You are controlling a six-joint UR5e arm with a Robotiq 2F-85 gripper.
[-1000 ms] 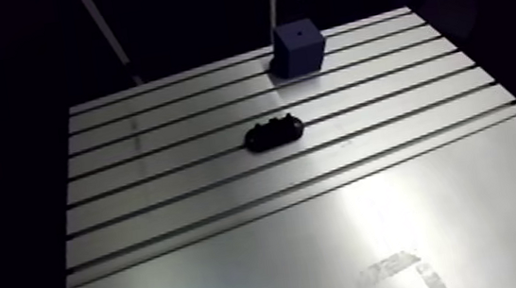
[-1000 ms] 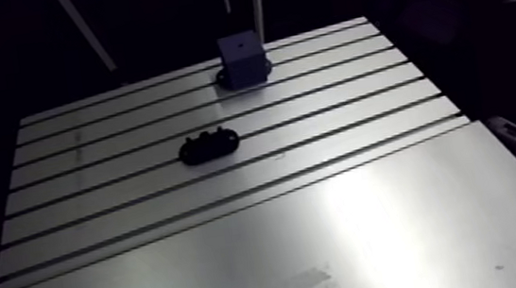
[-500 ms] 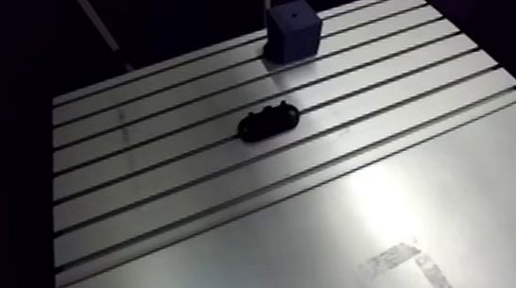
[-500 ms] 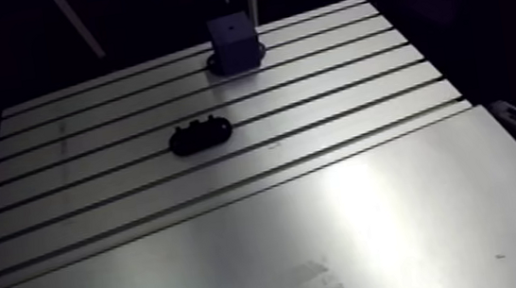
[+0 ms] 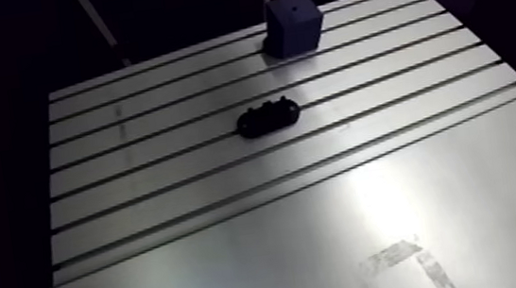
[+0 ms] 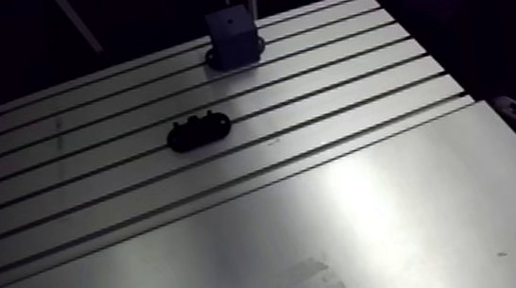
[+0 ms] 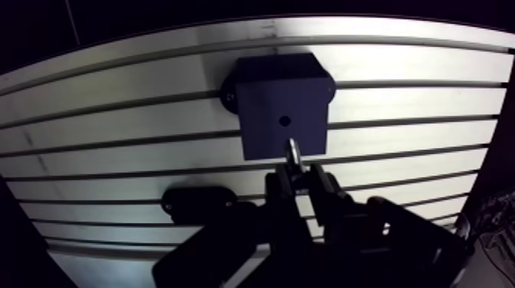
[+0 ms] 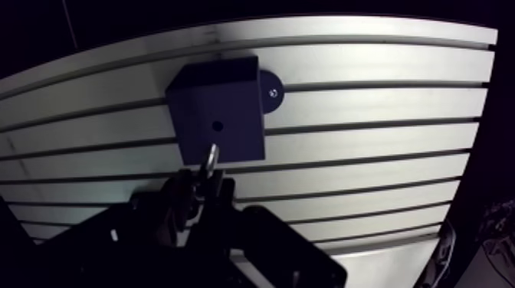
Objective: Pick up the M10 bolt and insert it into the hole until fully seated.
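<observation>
The pick-up looks done: the gripper (image 7: 297, 178) is closed narrowly on the M10 bolt (image 7: 294, 153), whose shiny shank sticks out beyond the fingertips. Insertion is what is left.

On the bench (image 5: 238, 253), a low black holder (image 5: 268, 116) lies about the middle of the slotted part, beside the gripper in the wrist view. Whether its recesses hold anything I cannot tell.

Farther on, close to the bench's far edge, stands the dark block (image 7: 280, 107), with the hole (image 7: 284, 120) in its top face. The hole shows dark and appears empty. The bolt's tip hangs over the block's near edge, just short of the hole and not in it. By my judgement, aligning, lowering and seating are yet to do.
</observation>
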